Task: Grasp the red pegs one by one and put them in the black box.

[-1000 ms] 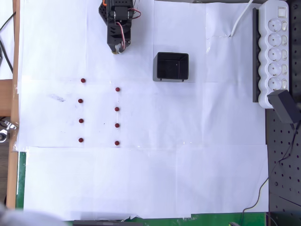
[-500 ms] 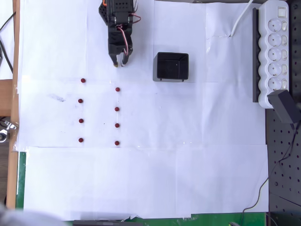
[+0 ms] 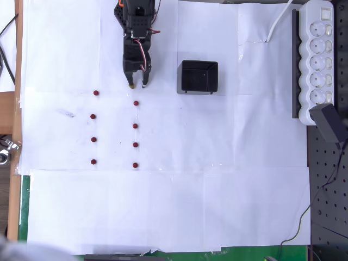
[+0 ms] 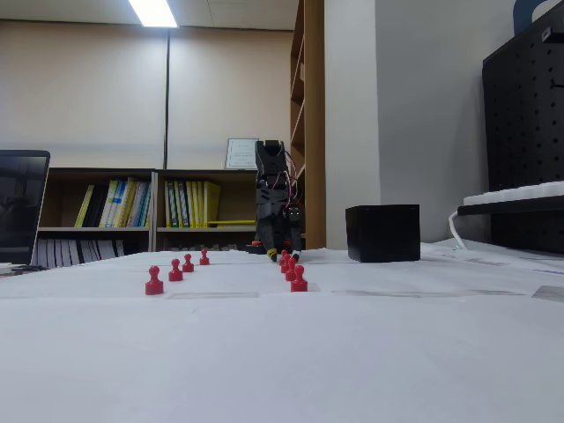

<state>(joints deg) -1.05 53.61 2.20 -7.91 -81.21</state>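
Tool (image 3: 137,85) above eight red pegs (image 3: 135,126), one black box (image 3: 199,76).

Pegs (image 3: 114,130) left of box (image 3: 198,76), overhead view.

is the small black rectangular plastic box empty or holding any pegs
Empty: the overhead view shows only glossy black floor inside the small black rectangular plastic box, no pegs.

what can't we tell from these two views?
- Inside of the black box: the fixed view shows its outer wall; overhead it is dark and glossy.
- Far pegs: in the fixed view the right row overlaps itself.
- Tool height above the paper: overhead gives no depth; pegs block its tips in the fixed view.
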